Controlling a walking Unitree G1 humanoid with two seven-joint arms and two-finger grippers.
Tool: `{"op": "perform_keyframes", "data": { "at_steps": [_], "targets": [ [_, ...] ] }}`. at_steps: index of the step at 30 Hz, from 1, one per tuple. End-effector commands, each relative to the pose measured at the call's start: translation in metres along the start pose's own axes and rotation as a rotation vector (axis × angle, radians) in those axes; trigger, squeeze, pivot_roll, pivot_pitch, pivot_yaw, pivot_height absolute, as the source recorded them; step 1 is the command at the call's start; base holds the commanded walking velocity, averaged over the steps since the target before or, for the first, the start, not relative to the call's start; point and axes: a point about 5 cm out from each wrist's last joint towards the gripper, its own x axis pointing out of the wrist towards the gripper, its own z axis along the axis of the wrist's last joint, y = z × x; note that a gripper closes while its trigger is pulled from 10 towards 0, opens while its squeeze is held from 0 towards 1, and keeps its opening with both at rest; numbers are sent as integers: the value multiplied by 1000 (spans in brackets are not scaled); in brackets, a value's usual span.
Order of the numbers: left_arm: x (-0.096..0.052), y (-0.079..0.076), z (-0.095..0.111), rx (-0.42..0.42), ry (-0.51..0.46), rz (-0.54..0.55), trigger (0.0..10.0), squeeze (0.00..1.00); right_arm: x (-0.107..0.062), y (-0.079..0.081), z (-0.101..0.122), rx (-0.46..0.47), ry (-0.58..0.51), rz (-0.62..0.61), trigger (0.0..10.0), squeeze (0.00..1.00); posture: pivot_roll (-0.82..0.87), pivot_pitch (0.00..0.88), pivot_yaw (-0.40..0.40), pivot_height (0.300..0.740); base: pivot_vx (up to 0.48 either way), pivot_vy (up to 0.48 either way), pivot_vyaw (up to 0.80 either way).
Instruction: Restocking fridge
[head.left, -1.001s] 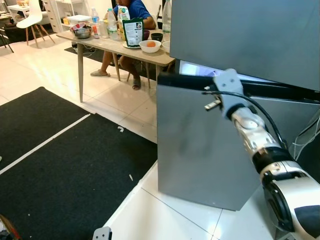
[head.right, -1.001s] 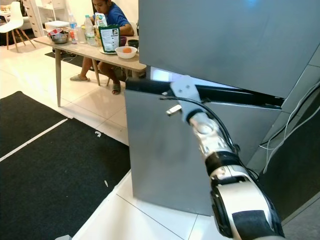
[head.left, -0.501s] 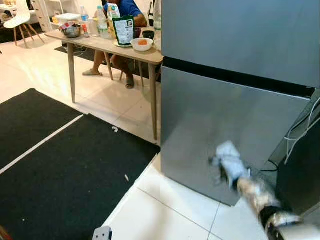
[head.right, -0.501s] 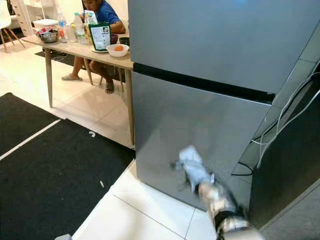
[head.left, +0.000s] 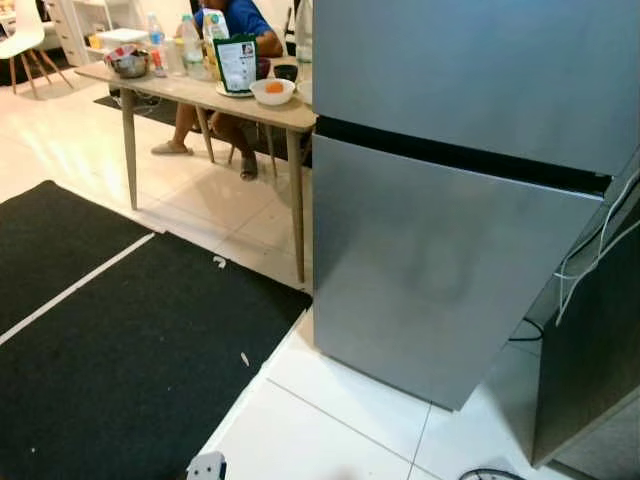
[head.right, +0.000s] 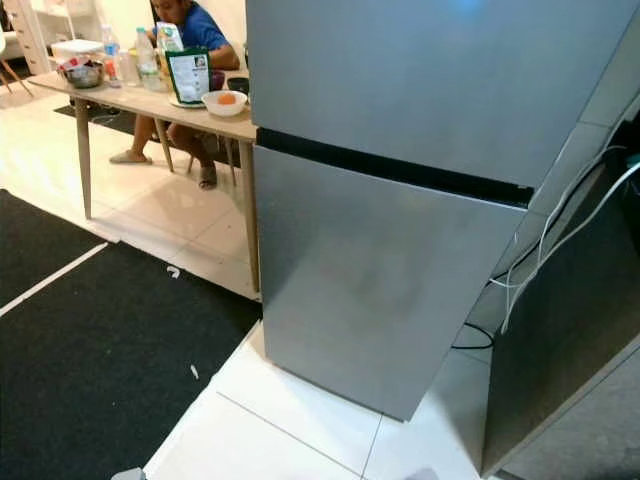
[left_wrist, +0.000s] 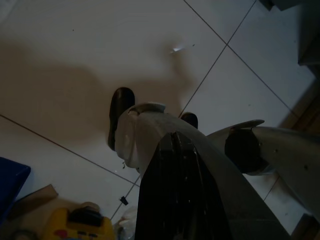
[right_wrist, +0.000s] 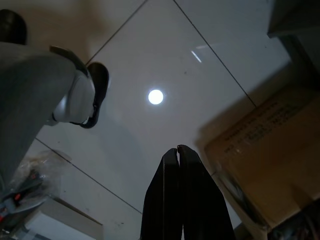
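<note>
The tall brushed-steel two-door fridge (head.left: 450, 190) stood with both flat doors shut, a black seam between them, at twelve to two o'clock ahead, and at ten o'clock a wooden table (head.left: 200, 92) with tapered legs carried a green printed pouch (head.left: 237, 64), its writing too small to read, and a white bowl (head.left: 272, 91). Both arms hung over glossy white floor tiles (right_wrist: 165, 65): the left claw (left_wrist: 177, 150) and the right claw (right_wrist: 177, 155) each had their black fingers pressed together on nothing. Near the right claw lay a brown cardboard box (right_wrist: 260, 155) with illegible print.

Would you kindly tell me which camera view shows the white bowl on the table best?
The left eye view: the white bowl sits there, on the wooden table. The right eye view shows it about the same size, near the fridge's edge. The wrist views show floor tiles.
</note>
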Motion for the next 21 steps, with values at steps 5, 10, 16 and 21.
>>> {"op": "perform_keyframes", "data": {
  "at_steps": [5, 10, 16, 21],
  "targets": [
    [0, 0, -3, 29, -1, 20, 10000, 0, 0, 2, 0, 42, -7, -9, 10000, 0, -62, 48, -36, 740, 0, 0, 0],
    [3, -4, 9, 52, -48, 45, 10000, 0, -1, -6, -1, 88, -24, -55, 10000, 0, -38, 103, -45, 740, 0, 0, 0],
    [6, -9, 15, 71, -61, 20, 10000, 0, -3, -18, -1, 93, -13, -109, 10000, 0, -61, 124, -34, 740, 0, 0, 0],
    [7, -14, 11, 115, -37, -3, 10000, 0, -5, -28, -6, 158, -5, -149, 10000, 0, -49, 125, -51, 740, 0, 0, 0]
  ]
}}
